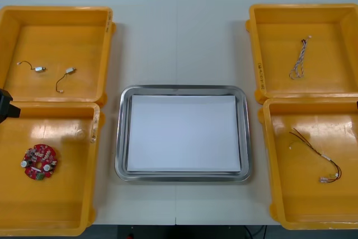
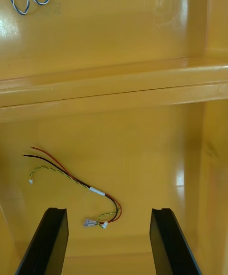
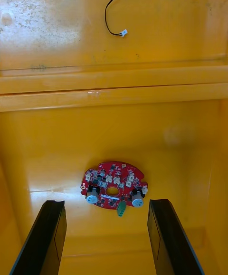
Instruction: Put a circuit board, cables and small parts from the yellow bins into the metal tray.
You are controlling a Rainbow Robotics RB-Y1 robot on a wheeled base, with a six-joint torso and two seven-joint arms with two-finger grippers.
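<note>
A round red circuit board (image 1: 40,162) lies in the near left yellow bin (image 1: 61,205). My left gripper (image 3: 108,239) hangs open above that bin, the board (image 3: 113,190) just beyond and between its fingertips. My right gripper (image 2: 109,241) is open over the near right bin (image 1: 302,205), where a red and yellow cable (image 2: 80,184) lies a little past the fingers. The same cable (image 1: 316,158) shows in the front view. The metal tray (image 1: 124,138) sits in the middle, white inside, with nothing in it.
The far left bin (image 1: 56,32) holds two small metal parts (image 1: 39,69) with thin black cables (image 3: 114,11). A twisted blue and white cable (image 1: 298,62) lies in the far right bin (image 1: 324,26). Bin walls separate the near and far bins on each side.
</note>
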